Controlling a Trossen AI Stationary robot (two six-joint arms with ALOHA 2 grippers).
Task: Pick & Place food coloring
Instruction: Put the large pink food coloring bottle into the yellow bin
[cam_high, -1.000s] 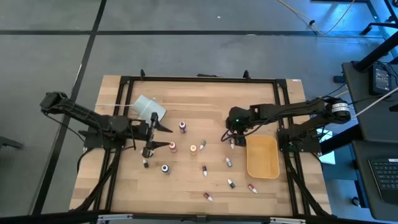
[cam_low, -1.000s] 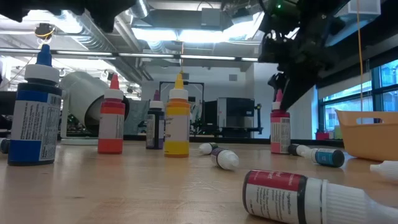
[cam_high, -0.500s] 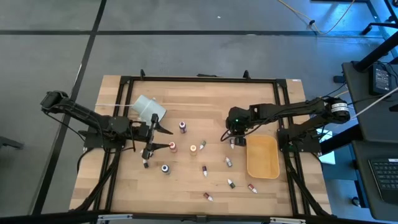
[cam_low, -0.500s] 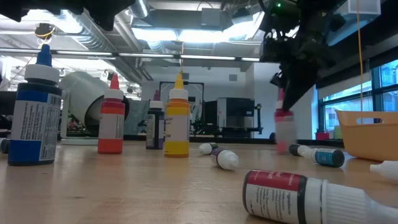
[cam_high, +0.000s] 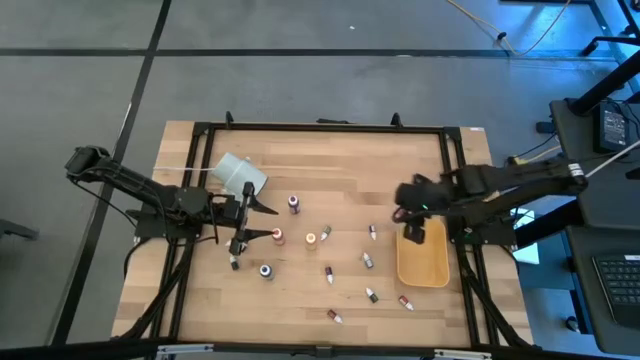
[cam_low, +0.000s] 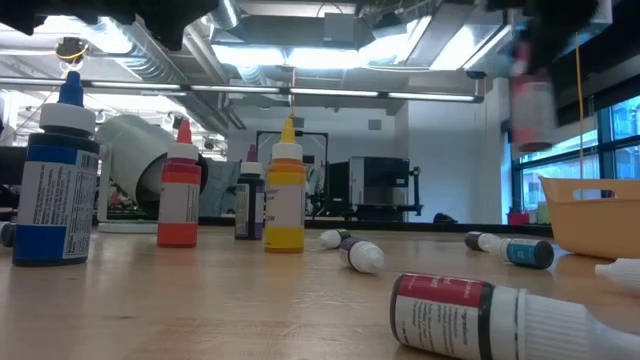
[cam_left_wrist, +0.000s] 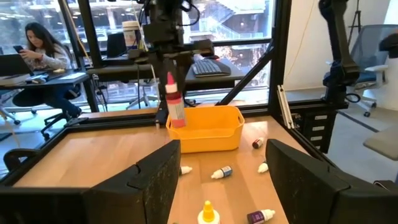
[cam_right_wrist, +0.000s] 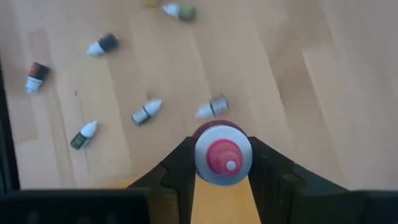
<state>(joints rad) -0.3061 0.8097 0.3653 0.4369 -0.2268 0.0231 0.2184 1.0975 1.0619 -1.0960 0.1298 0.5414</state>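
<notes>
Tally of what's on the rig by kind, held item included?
Bottles on table: 12 visible in the high view
Bottle in right tool: 1
Tray: 1
White cup: 1
Total: 15

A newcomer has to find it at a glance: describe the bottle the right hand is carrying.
Start at the tan tray on the table's right side. The right hand hangs over the tray's upper-left corner, clamped on a red-capped bottle held upright in the air. It is the only food coloring bottle off the wood; the others stand or lie on the table.
</notes>
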